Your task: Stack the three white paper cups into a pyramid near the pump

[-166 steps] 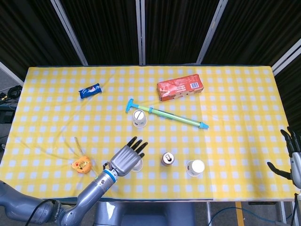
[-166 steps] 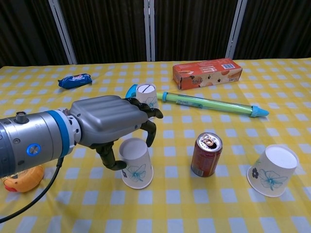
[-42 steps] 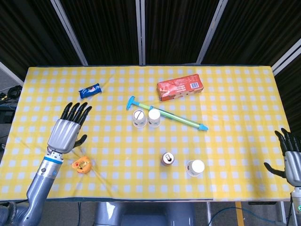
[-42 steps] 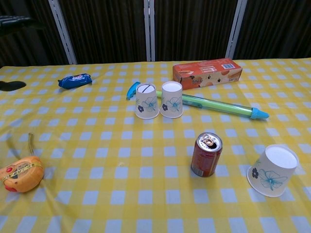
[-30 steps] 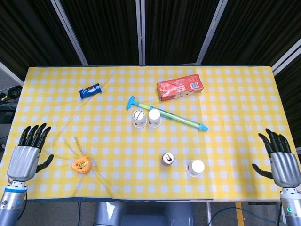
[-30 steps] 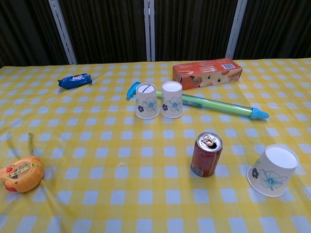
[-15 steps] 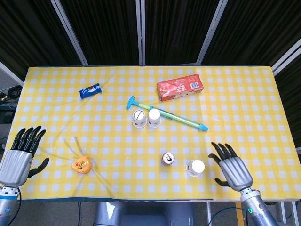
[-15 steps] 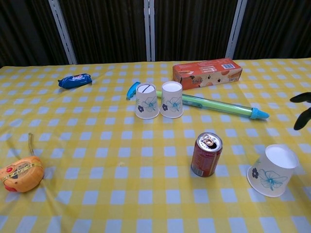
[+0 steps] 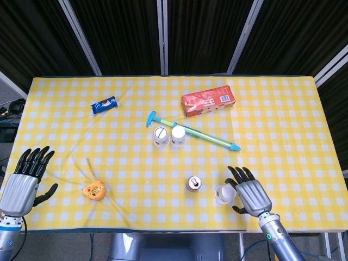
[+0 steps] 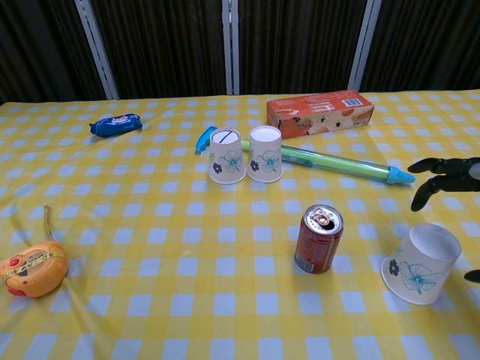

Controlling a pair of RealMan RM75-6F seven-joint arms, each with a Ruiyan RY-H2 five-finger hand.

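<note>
Two white paper cups (image 9: 160, 136) (image 9: 178, 135) stand upside down side by side against the green and blue pump (image 9: 190, 131); the chest view shows the same cups (image 10: 226, 166) (image 10: 265, 163) before the pump (image 10: 337, 166). The third cup (image 9: 223, 193) (image 10: 419, 262) sits upside down near the front edge, right of a soda can (image 9: 193, 184). My right hand (image 9: 249, 196) hovers open just right of this cup, its fingers (image 10: 439, 174) spread beside it without touching. My left hand (image 9: 24, 182) hangs open at the table's front left corner, holding nothing.
A red box (image 9: 207, 101) lies behind the pump. A blue snack packet (image 9: 103, 104) lies at the back left. An orange tape measure (image 9: 94, 190) rests near the front left. The soda can (image 10: 318, 238) stands close to the third cup.
My right hand has moved left to the third cup, its fingers now beside it. The left hand has set a cup from the front beside the one at the pump and moved away; the other two cups have stayed where they were.
</note>
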